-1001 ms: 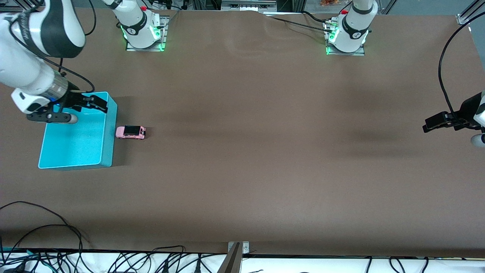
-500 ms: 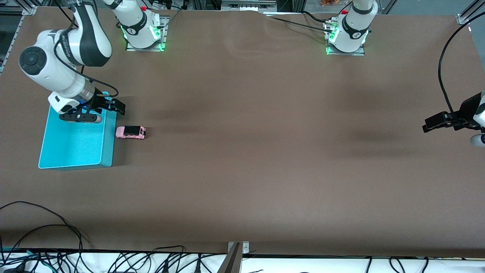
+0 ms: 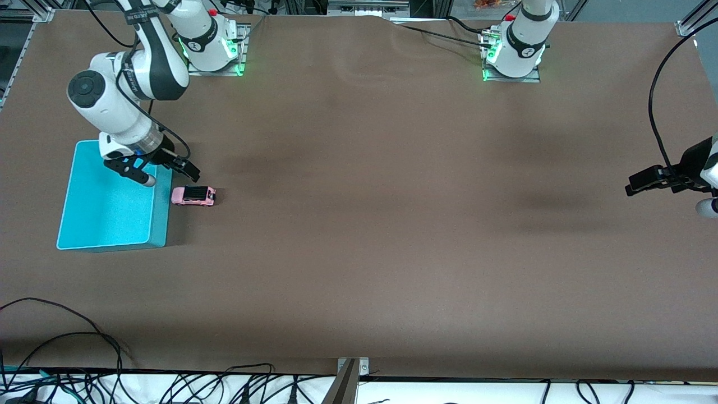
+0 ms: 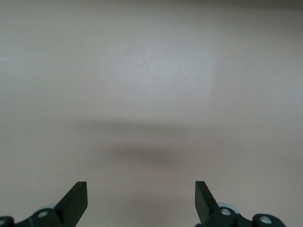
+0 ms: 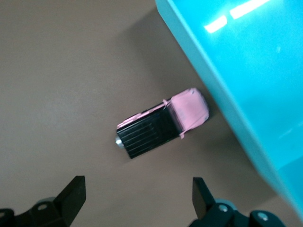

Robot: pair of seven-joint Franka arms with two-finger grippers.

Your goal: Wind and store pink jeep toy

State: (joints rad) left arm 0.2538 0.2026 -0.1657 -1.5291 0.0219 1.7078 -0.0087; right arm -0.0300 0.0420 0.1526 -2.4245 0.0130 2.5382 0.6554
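Two hands open, neither gripping anything.
My right hand hangs over the turquoise bin's rim, near the pink jeep toy, which sits on the bench just beside that bin. My left hand waits over its own end.

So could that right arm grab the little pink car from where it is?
Probably yes: the right gripper hangs open just above the pink jeep toy, nothing between them; the turquoise bin stands close beside it.
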